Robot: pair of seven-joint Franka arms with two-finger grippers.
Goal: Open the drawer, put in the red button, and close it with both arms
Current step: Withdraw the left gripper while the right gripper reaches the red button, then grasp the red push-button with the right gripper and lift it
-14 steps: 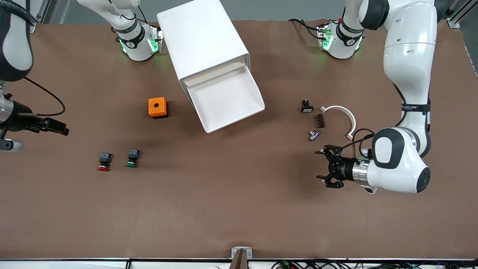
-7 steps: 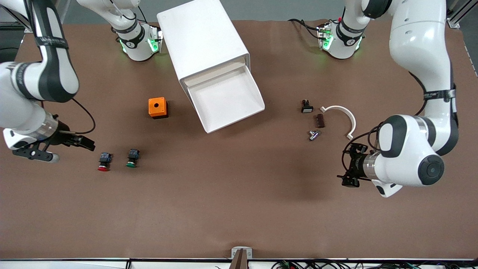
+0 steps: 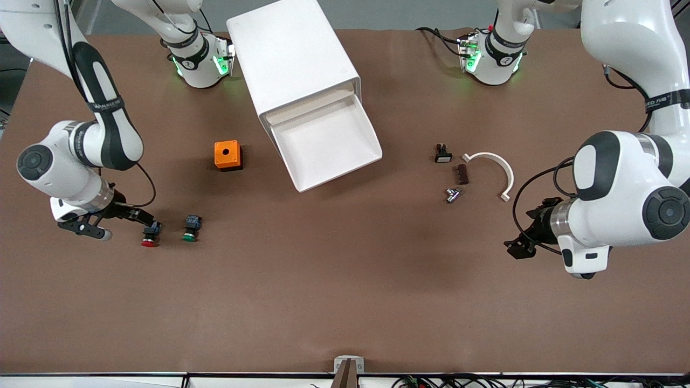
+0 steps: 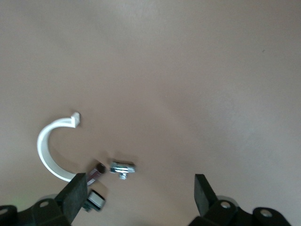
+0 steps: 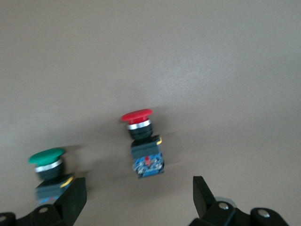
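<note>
The red button lies on its side on the brown table, red cap toward the front camera, next to a green-capped button. My right gripper hangs low over the table just beside the red button, toward the right arm's end. It is open. In the right wrist view the red button lies just ahead of the gap between the open fingers of the right gripper. The drawer stands pulled out of the white cabinet, with nothing showing in it. My left gripper is open, holding nothing.
An orange box stands between the buttons and the cabinet. Toward the left arm's end lie a white curved clip, a black button with a white face, a brown piece and a metal part.
My right arm has swung in from the table's edge down to the red button. My left arm has pulled back from the small parts toward its own end of the table.
</note>
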